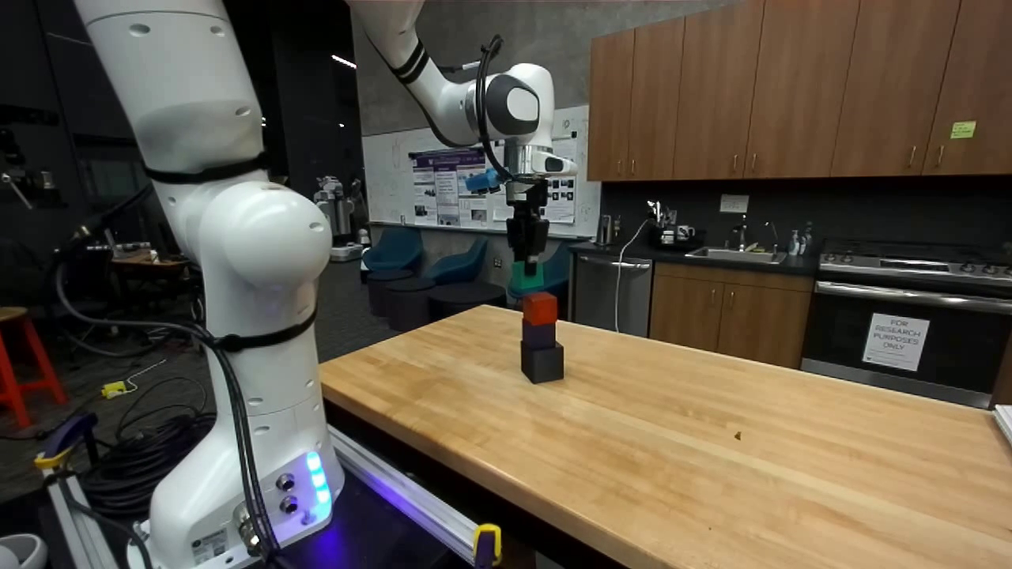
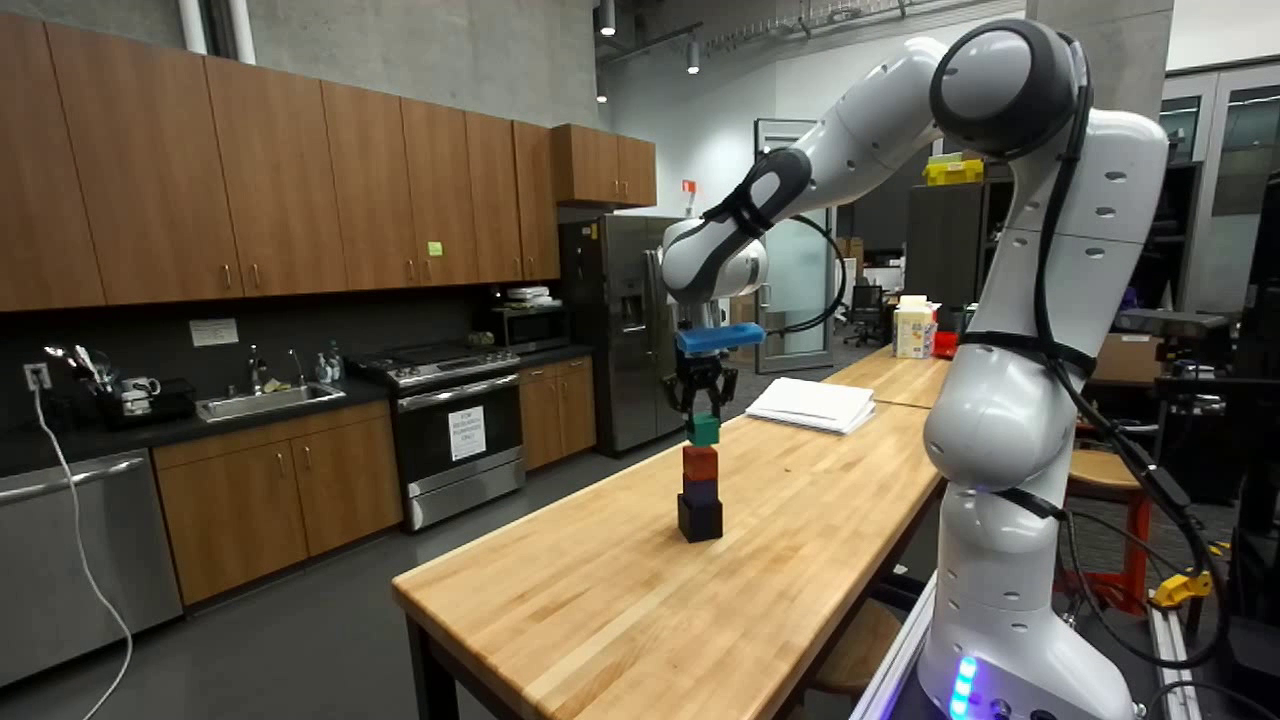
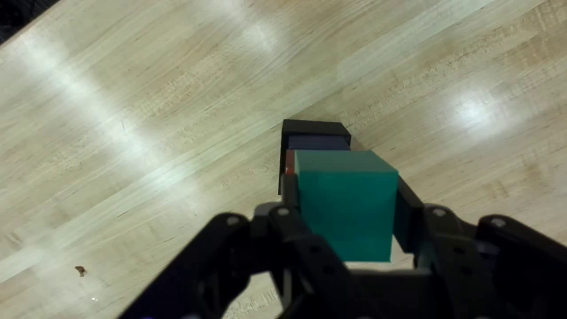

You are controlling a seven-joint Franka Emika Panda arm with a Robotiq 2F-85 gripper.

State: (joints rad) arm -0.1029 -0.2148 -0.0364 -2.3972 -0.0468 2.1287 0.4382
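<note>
My gripper (image 1: 527, 265) is shut on a green cube (image 2: 704, 430), with a black finger on each side of it in the wrist view (image 3: 347, 195). The green cube (image 3: 347, 212) is just above a stack on the table. The stack has a red cube (image 1: 540, 308) on top, a dark purple cube (image 1: 539, 334) in the middle and a larger black cube (image 1: 542, 363) at the bottom. In an exterior view the green cube sits a little to the side of the red cube (image 2: 700, 462). In the wrist view the green cube hides most of the stack.
The stack stands on a long wooden table (image 1: 672, 442). A pile of white papers (image 2: 812, 403) and a carton (image 2: 914, 328) lie farther along. A small brown speck (image 1: 738, 435) is on the tabletop. Kitchen counters and a stove (image 2: 450, 370) stand beyond the table.
</note>
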